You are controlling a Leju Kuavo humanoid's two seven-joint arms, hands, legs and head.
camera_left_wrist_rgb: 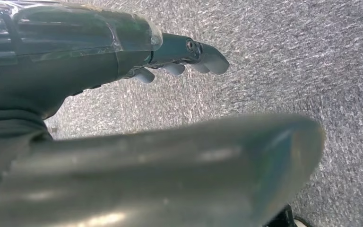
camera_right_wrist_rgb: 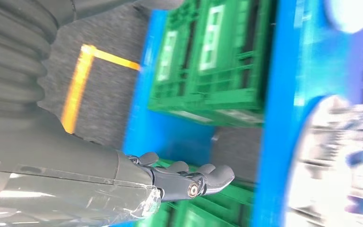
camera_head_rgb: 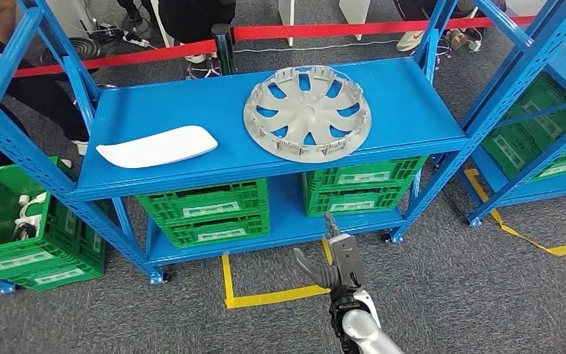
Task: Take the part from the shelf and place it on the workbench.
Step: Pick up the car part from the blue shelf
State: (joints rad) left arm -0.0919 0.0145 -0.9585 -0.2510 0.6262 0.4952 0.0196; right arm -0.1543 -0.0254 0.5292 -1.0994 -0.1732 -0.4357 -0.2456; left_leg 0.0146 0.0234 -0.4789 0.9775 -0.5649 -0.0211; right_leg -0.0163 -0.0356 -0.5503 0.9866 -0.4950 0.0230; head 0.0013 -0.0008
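Note:
A grey wheel cover (camera_head_rgb: 308, 113) lies flat on the top board of the blue shelf (camera_head_rgb: 413, 96), right of middle; its blurred rim also shows in the right wrist view (camera_right_wrist_rgb: 333, 156). A white curved panel (camera_head_rgb: 156, 146) lies on the same board to the left. My right hand (camera_head_rgb: 334, 259) is raised below the shelf's front, over the floor, fingers apart and holding nothing; its fingers (camera_right_wrist_rgb: 189, 182) point toward the green crates. My left hand (camera_left_wrist_rgb: 179, 56) hangs over grey carpet, fingers loosely extended, empty.
Green crates (camera_head_rgb: 206, 210) (camera_head_rgb: 361, 184) fill the lower shelf board. Another green crate (camera_head_rgb: 22, 228) stands at the left, and a second blue rack (camera_head_rgb: 538, 125) at the right. Yellow floor tape (camera_head_rgb: 265, 295) marks the carpet. People stand behind a red barrier band (camera_head_rgb: 324, 31).

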